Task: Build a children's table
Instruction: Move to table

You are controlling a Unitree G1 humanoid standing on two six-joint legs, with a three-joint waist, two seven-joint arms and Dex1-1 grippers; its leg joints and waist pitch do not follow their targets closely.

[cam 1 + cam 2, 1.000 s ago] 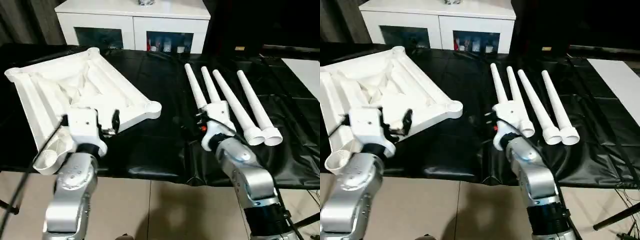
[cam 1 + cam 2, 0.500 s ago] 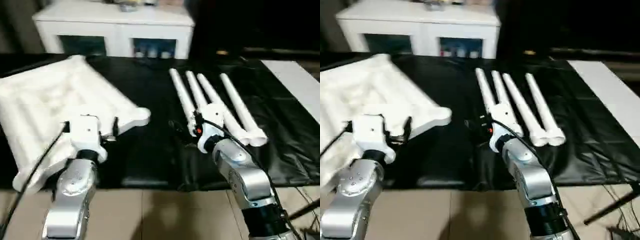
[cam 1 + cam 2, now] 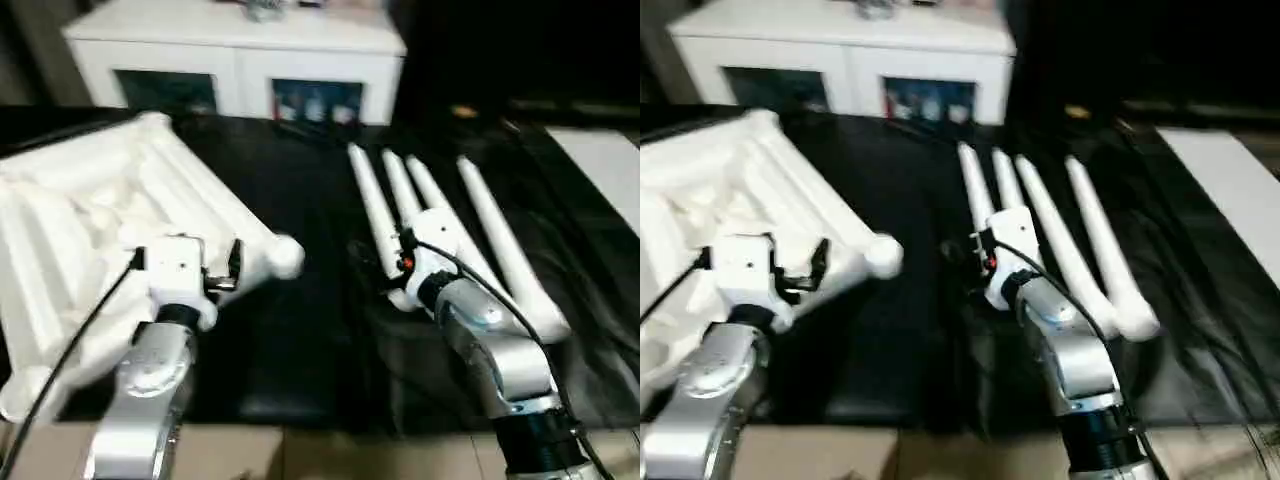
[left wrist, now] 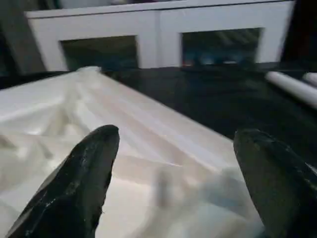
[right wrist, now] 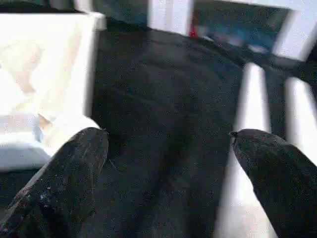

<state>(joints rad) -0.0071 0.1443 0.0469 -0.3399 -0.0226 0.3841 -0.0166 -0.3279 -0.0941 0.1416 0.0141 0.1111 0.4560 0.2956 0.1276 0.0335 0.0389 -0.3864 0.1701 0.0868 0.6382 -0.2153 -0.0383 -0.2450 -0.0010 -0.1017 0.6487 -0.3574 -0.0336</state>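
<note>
Four legs (image 3: 455, 235) lie just beyond right hand (image 5: 171, 163)

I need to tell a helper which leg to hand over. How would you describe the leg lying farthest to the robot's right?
On the black-covered table, right of the upturned white tabletop, four white tapered legs lie side by side. The rightmost leg lies a little apart from the other three, on the outside of the row.
</note>
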